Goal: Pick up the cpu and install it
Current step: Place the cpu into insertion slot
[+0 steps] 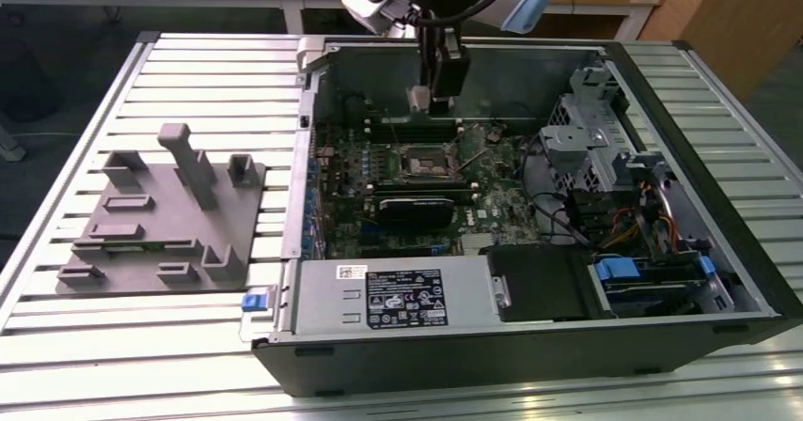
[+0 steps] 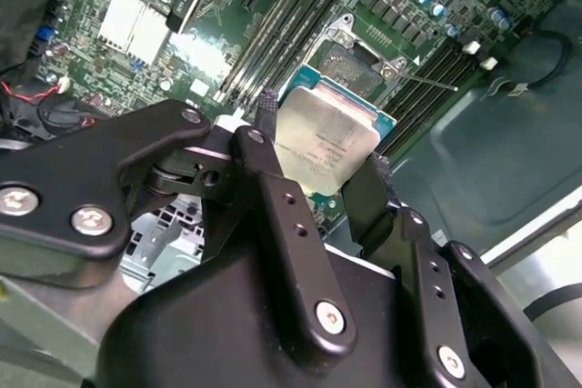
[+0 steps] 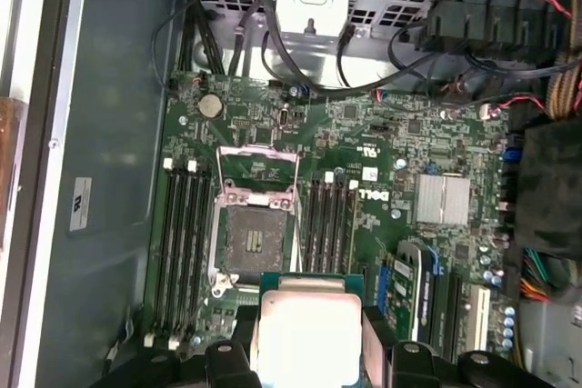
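Cpu (image 2: 332,147) is clamped flat between the hand's (image 2: 320,134) two black fingers (image 2: 273,197), above the motherboard (image 3: 364,188) near its open socket (image 3: 257,238). On the bench (image 1: 188,73), a grey fixture (image 1: 164,224) lies at the exterior view's left and the open computer case (image 1: 702,280) at its right.

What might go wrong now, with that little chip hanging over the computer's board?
1. The gripper pinches the cpu by two opposite edges only, so it might slip or tilt.
2. The cpu is not yet in the open socket; a crooked or off-centre landing could damage both.
3. The raised socket frame stands right beside the socket, and the gripper may catch on it.
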Available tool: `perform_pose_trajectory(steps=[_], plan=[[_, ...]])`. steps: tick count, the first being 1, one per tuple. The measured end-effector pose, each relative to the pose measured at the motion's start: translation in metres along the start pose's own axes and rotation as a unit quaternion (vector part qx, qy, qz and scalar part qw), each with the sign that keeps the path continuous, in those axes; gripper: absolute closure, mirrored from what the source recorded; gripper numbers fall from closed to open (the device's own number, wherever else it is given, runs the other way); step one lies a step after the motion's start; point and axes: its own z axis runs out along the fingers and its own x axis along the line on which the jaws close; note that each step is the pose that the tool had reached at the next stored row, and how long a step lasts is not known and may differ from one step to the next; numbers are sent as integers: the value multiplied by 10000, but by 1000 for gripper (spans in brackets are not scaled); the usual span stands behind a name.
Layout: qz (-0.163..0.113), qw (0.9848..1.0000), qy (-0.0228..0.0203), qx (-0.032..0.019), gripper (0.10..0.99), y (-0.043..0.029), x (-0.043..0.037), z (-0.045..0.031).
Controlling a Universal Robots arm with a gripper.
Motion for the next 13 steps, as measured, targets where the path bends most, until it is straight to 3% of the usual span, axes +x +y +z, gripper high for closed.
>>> perform_pose_trajectory(steps=[13], plan=[[0,10000,1,-1,545,45,62,237]])
